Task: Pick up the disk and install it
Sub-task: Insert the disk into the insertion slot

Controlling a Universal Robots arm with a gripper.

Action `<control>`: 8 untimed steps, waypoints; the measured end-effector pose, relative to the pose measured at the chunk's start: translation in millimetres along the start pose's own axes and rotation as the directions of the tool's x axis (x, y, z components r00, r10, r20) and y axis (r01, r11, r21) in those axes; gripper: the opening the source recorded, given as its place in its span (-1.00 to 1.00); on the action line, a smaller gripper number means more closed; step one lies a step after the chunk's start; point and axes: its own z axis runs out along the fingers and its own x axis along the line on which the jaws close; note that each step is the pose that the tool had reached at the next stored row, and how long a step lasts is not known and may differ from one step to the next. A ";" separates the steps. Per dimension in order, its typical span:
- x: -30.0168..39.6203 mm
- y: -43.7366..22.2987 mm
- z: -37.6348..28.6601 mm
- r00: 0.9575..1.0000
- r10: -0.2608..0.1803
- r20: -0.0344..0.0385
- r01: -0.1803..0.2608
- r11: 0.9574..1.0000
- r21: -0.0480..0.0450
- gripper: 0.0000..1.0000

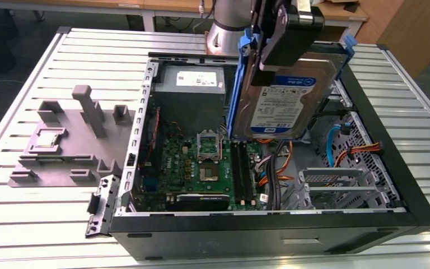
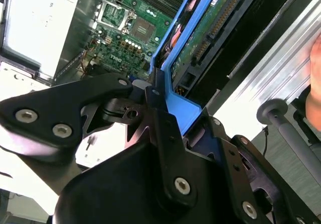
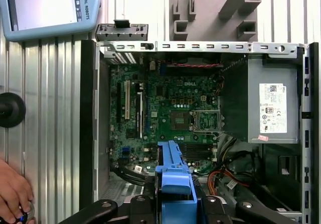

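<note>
The disk (image 1: 281,103), a silver-grey drive with a white-and-blue label and blue rails, hangs nearly upright above the open computer case (image 1: 416,185). It hovers over the motherboard (image 1: 204,168), beside the power supply. My gripper (image 1: 279,56) is shut on its upper end. In the second wrist view the black fingers (image 2: 155,118) clamp the blue rail (image 2: 178,108), and the disk's green circuit side (image 2: 210,28) runs away from them. In the first wrist view the blue rail (image 3: 173,171) sticks out from the gripper (image 3: 173,204) over the motherboard (image 3: 165,113).
The grey power supply (image 1: 188,87) fills the case's back corner. A metal drive cage (image 1: 338,182) and loose cables (image 1: 275,174) lie toward the exterior view's right. A grey fixture (image 1: 73,140) sits on the slatted table (image 1: 36,224). A person's hand (image 3: 12,194) rests at the first wrist view's lower left.
</note>
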 end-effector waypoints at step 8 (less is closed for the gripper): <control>5.9 -7.1 1.0 1.000 0.000 -0.006 0.000 1.000 0.000 -0.26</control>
